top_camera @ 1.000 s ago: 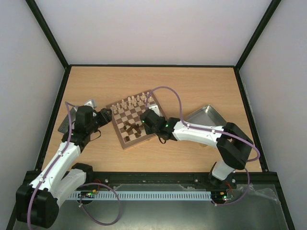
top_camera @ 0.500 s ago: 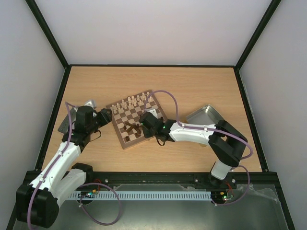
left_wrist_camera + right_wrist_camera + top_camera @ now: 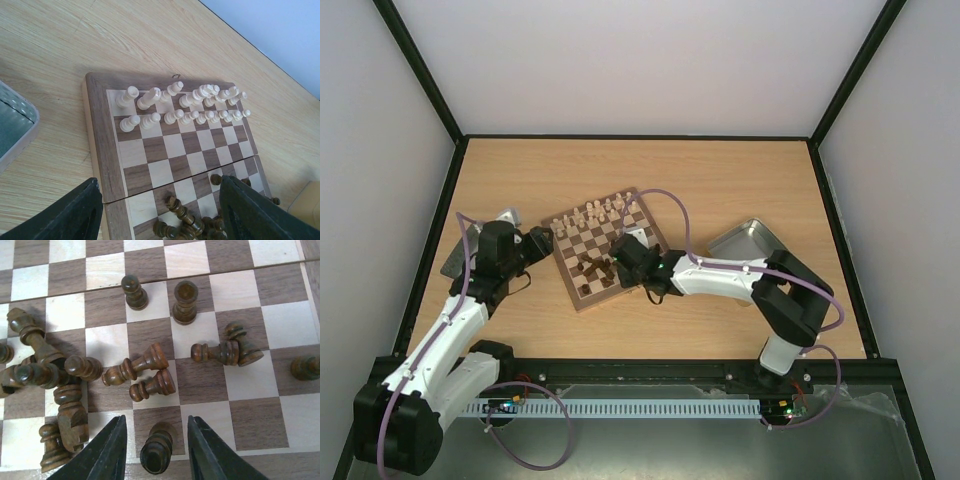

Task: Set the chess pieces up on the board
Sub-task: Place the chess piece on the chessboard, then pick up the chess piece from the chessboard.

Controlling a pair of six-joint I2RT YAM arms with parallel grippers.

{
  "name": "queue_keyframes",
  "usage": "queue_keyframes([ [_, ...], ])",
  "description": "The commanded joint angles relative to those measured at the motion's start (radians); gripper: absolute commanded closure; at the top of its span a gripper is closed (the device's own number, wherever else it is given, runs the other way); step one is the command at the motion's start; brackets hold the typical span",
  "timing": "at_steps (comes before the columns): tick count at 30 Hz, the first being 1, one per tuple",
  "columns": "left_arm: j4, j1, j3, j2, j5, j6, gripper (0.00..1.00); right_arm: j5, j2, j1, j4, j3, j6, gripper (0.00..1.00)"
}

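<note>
Right wrist, rt pincer (image 3: pixel 156 421) loosely astride dk piece (image 3: pixel 156 452), board (image 3: pixel 260 467) edge adjacent

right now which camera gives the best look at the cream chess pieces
The left wrist view: the cream pieces stand in two rows along the board's far edge, seen close up. The top external view shows them small and tightly packed. The right wrist view shows only dark pieces.

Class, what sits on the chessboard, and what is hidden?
Cream pieces stand in two rows along one edge; dark pieces lie mostly toppled by the right gripper. From above, that gripper covers part of the chessboard.
</note>
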Motion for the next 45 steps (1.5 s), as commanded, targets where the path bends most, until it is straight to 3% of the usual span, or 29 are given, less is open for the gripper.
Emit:
queue_keyframes([
  [1,-0.006,0.007,-0.001,-0.002,-0.006,0.007,0.34,-0.005,-0.069,0.004,-0.018,0.029,-0.003,0.63],
  [6,-0.034,0.007,0.025,-0.029,-0.008,0.017,0.34,0.043,-0.166,0.003,-0.041,0.068,0.004,0.55],
  [10,-0.051,0.007,0.045,-0.065,-0.002,0.046,0.33,0.04,-0.177,0.004,-0.074,0.107,-0.003,0.55],
  [21,-0.095,0.007,0.295,-0.116,0.0,0.22,0.26,-0.158,-0.062,0.005,-0.136,0.194,0.044,0.56],
  [32,-0.074,0.007,0.254,-0.216,-0.095,0.324,0.22,-0.14,0.148,0.027,-0.202,0.334,0.067,0.63],
  [40,-0.064,0.007,0.213,-0.227,-0.128,0.321,0.21,-0.072,0.198,0.026,-0.212,0.396,0.074,0.75],
  [45,-0.069,0.007,0.208,-0.232,-0.129,0.317,0.21,-0.081,0.205,0.027,-0.216,0.39,0.07,0.76],
])
